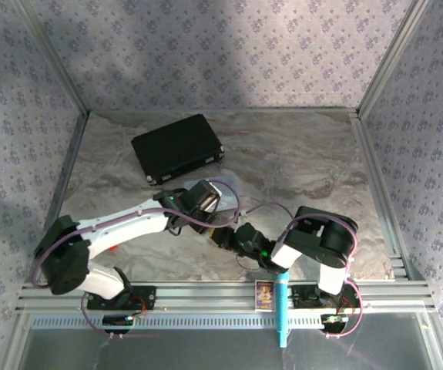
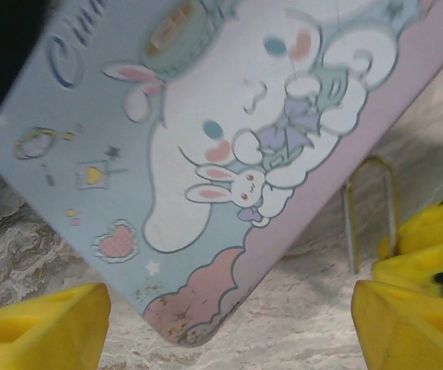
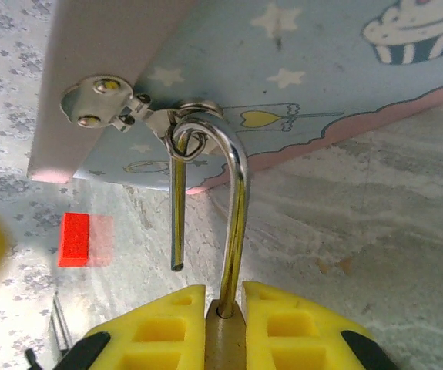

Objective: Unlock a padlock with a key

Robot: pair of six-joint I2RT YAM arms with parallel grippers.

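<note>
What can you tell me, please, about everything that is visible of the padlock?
The padlock is small, with a brass-coloured body and a thin, shiny silver shackle. The body is clamped between the yellow fingers of the right end effector, so little of it shows. The shackle rises from it and hooks through the metal ring of the hasp on the pastel tin. Its long leg sits in the body; the shorter leg ends free, clear of the body, so it looks unlocked.

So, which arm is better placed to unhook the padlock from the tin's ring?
Right. The right gripper is shut on the padlock, whose open shackle hooks the ring; the left gripper hangs open by the tin.
</note>
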